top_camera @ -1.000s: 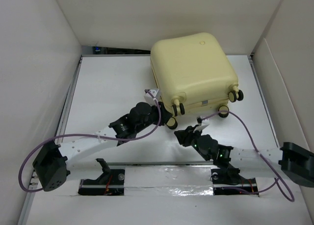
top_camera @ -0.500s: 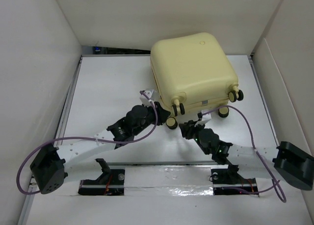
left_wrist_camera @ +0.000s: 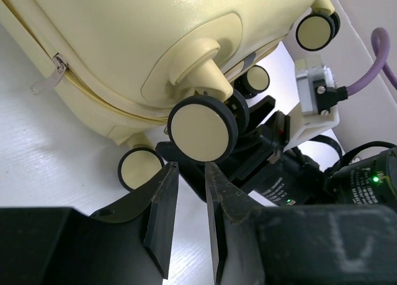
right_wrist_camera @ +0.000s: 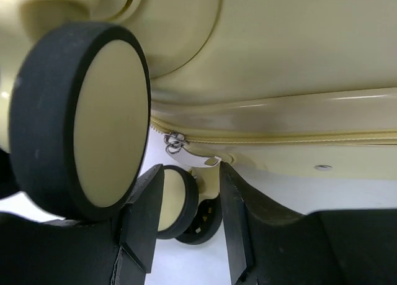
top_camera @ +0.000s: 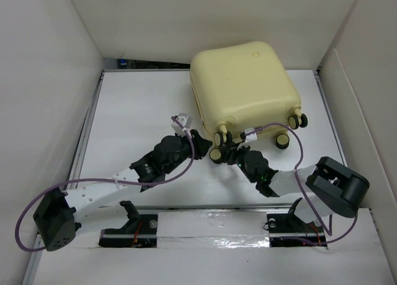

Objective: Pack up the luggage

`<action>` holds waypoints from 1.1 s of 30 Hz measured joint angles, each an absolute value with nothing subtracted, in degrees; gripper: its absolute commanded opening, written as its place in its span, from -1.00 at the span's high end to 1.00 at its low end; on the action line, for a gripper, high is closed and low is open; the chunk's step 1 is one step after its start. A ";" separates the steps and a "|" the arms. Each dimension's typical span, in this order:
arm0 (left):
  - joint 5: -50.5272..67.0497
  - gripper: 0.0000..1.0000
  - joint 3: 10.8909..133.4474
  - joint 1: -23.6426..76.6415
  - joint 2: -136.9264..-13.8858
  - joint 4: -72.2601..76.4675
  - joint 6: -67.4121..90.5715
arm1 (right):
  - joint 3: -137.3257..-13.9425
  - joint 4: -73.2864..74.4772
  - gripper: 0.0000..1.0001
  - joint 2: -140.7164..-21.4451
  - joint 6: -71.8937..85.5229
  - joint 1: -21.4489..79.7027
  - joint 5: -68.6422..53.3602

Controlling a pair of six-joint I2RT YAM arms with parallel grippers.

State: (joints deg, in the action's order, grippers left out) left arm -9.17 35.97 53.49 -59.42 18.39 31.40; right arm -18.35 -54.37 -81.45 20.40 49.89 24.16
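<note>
Left of the luggage (top_camera: 245,89) the table (top_camera: 136,108) lies bare and passable; at its near edge the wheels (top_camera: 216,154), left gripper (top_camera: 201,139) and right gripper (top_camera: 227,153) crowd together, and the back wall (top_camera: 186,24) stands close behind it

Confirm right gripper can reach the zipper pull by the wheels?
Probably yes: zipper pull lies just ahead of the right gripper, jaws open, nothing between; a wheel crowds one side.

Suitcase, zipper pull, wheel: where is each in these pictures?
suitcase (top_camera: 245,86): top external view, middle of its yellow shell.
zipper pull (left_wrist_camera: 48,77): left wrist view, its hanging tab.
wheel (left_wrist_camera: 201,133): left wrist view, cream face of the nearest one.
</note>
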 measured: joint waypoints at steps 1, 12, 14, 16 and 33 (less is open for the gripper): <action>-9.17 0.57 35.97 53.49 -59.53 18.41 31.33 | -18.41 -55.42 0.05 -82.59 20.23 49.89 23.68; -8.99 0.56 35.97 52.75 -60.66 18.63 31.29 | -18.41 -68.84 0.11 -92.05 18.52 51.57 25.50; -8.99 0.56 35.97 52.75 -60.69 18.65 31.31 | -18.41 -69.95 0.34 -93.14 18.04 51.75 26.81; -8.97 0.56 35.99 52.75 -60.95 18.74 31.31 | -18.44 -70.85 0.46 -93.84 17.54 51.90 27.92; -6.83 0.54 46.06 52.38 -75.42 18.59 29.36 | -15.49 -74.46 1.00 -93.67 17.82 58.17 38.28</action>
